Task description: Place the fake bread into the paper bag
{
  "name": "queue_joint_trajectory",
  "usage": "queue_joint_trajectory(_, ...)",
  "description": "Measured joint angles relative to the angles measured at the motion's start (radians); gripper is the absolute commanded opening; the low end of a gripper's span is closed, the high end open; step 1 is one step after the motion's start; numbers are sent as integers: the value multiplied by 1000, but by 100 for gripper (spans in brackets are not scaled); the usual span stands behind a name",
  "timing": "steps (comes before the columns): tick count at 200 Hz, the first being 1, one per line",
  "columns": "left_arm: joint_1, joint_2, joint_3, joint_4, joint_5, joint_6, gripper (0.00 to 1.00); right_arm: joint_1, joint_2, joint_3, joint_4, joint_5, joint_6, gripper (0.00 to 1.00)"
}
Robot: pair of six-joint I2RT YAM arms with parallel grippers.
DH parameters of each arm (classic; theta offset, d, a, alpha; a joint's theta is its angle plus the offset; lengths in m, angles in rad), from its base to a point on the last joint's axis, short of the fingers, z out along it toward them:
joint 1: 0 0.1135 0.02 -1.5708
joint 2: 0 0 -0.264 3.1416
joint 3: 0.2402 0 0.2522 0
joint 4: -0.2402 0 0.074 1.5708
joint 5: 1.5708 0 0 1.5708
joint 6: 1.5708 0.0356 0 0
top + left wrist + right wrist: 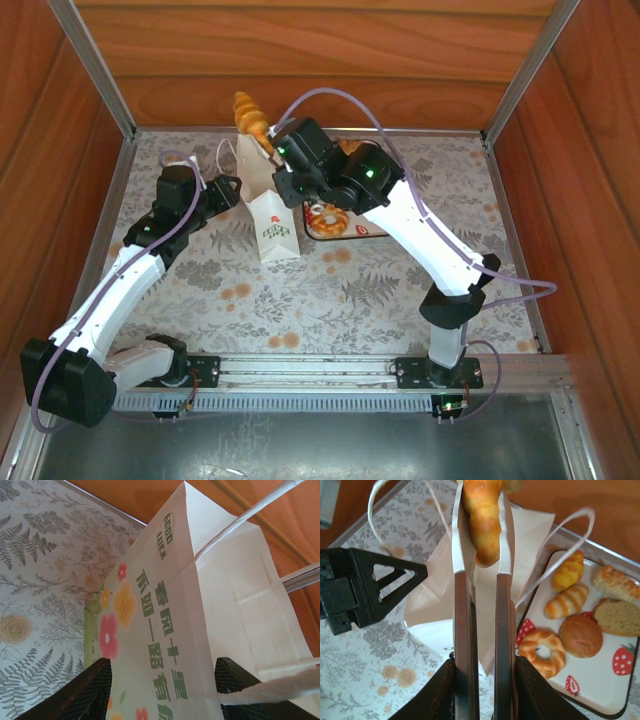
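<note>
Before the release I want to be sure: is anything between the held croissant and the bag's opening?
Nothing visible does. The right gripper holds the croissant over the open mouth of the paper bag; its cord handles arch off to the sides.

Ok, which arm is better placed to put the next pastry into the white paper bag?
Right. The right hand grips a golden-brown toy croissant near the open top of the upright white paper bag; the left hand is part open beside the bag.
</note>
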Motion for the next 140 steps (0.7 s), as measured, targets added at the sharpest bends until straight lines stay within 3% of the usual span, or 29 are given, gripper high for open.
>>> queue_joint_trajectory(70, 2, 0, 0, 0, 0, 2, 58, 1, -14, -222, 36, -35, 64, 21)
queue_joint_trajectory(140, 5, 0, 0, -1, 0, 3, 58, 0, -94, -288, 23, -31, 64, 27)
